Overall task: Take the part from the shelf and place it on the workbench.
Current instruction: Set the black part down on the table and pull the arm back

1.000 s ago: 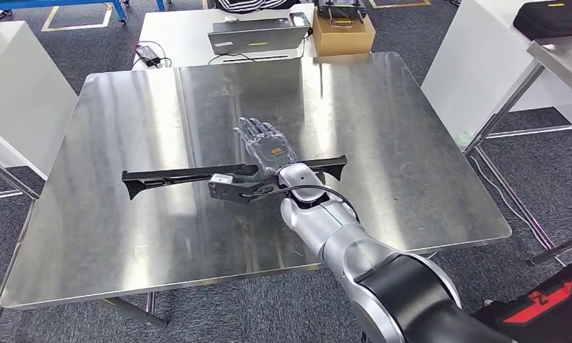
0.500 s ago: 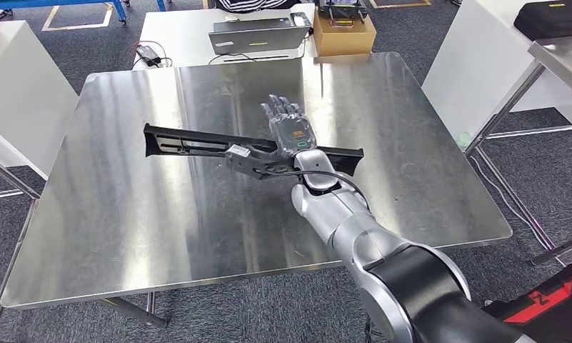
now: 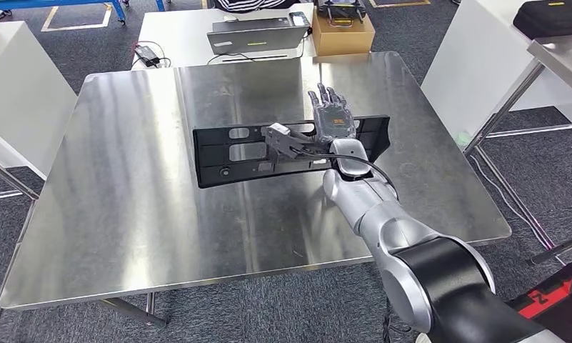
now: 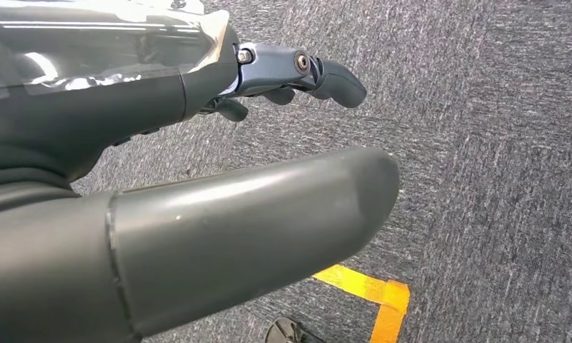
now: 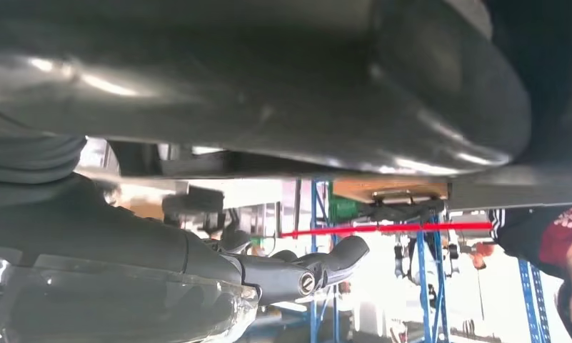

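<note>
We see the right hand (image 3: 333, 121) grasping the long black part (image 3: 229, 153) above the steel workbench (image 3: 126, 214), near its middle.

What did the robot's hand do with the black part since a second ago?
The right hand moved the black part farther out and rightward over the workbench and tipped it, so its broad slotted face now shows instead of its thin edge. It still holds the part. The laptop and box stayed put.
</note>
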